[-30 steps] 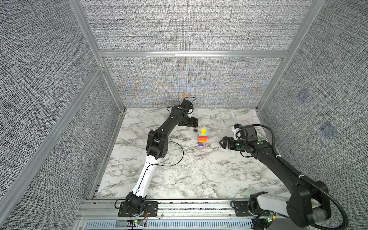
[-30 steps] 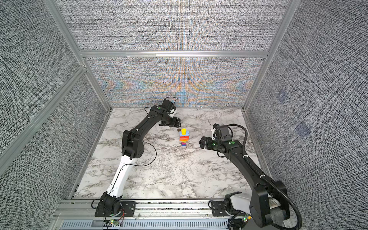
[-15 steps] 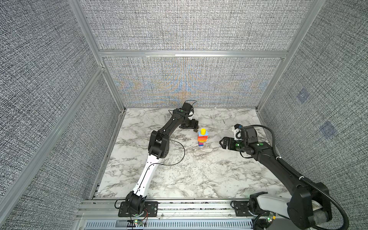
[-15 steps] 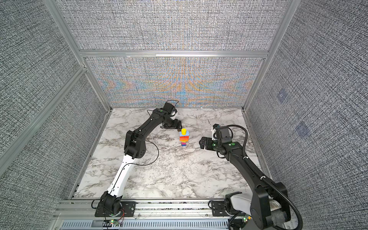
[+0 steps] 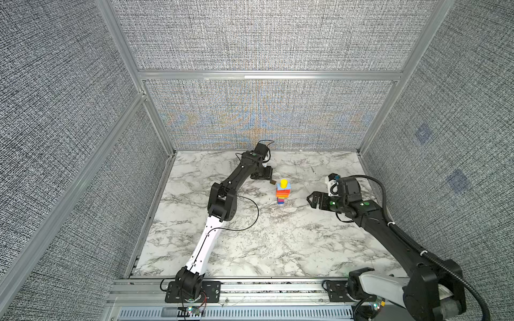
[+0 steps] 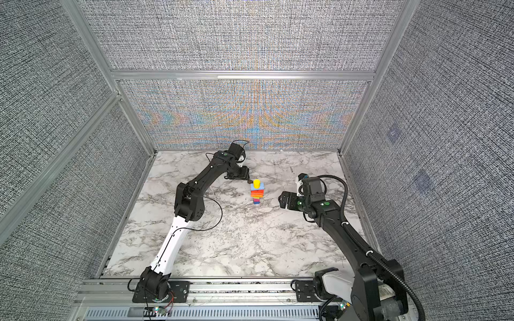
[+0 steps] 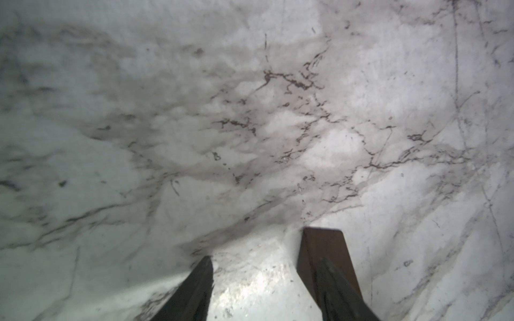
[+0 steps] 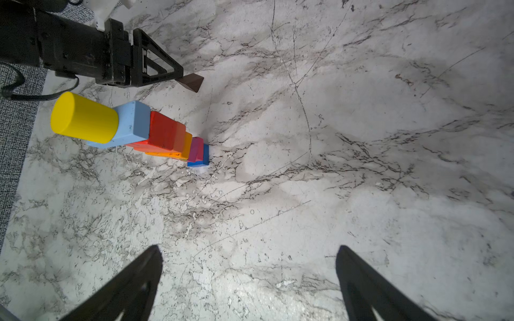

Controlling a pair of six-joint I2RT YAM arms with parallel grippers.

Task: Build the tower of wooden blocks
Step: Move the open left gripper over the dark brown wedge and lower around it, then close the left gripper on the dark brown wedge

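The tower (image 5: 283,192) (image 6: 257,192) stands mid-table: blue and pink blocks low, orange and red slabs, a light blue block, and a yellow cylinder (image 8: 83,118) on top. A dark brown block (image 5: 273,182) (image 6: 251,181) (image 8: 192,82) lies on the marble just left of it. My left gripper (image 5: 268,178) (image 6: 247,177) (image 7: 264,261) is down at the brown block (image 7: 324,247), which rests against one finger; the other finger stands apart, bare marble between. My right gripper (image 5: 311,198) (image 6: 282,200) (image 8: 249,250) hangs wide open and empty, right of the tower.
The marble table (image 5: 278,244) is boxed in by grey fabric walls (image 5: 258,116) on three sides, with a metal rail (image 5: 250,286) along the front. The left arm's cable (image 5: 251,219) loops over the table.
My left gripper has moved down to the dark brown block, and its jaws have narrowed. The right arm and the tower have stayed put.
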